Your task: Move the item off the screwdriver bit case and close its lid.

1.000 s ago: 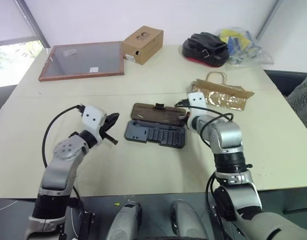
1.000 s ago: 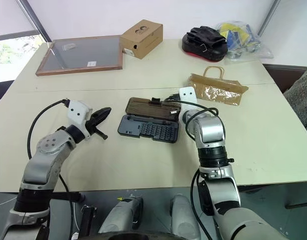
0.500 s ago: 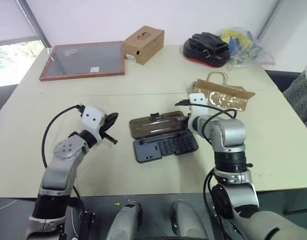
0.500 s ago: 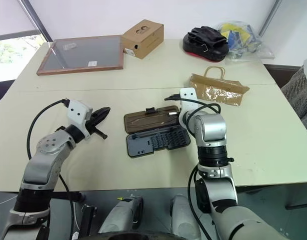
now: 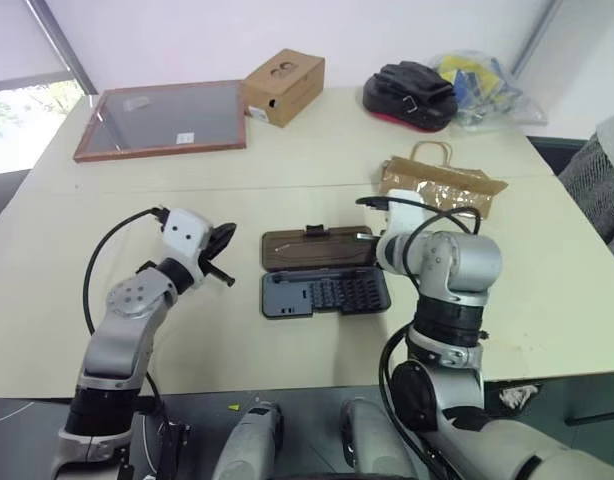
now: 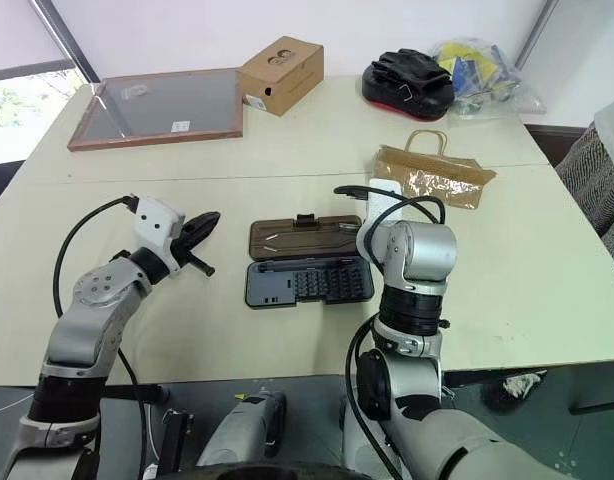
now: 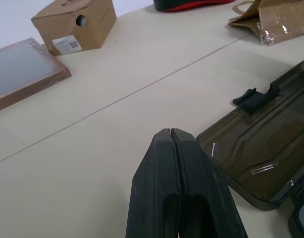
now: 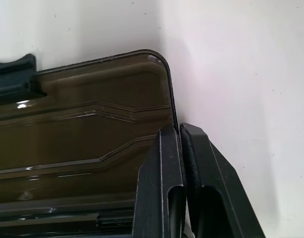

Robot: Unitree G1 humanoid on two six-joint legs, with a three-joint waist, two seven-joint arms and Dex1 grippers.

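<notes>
Right pincer (image 8: 180,130), pinched together at the right end of the open smoky-brown lid (image 5: 317,248), is nearer than the left; the lid lies flat, long side across, behind the grey tray (image 5: 325,295)

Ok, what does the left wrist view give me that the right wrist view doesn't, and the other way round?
Left wrist view, not the right: the left claw, shut, plus the paper bag, the cardboard box and the framed glass panel farther off on the table. Right wrist view, not the left: the right claw, shut, at the side edge of the lid near a corner. Both: that smoky-brown lid lying open and flat, with its latch tab.
</notes>
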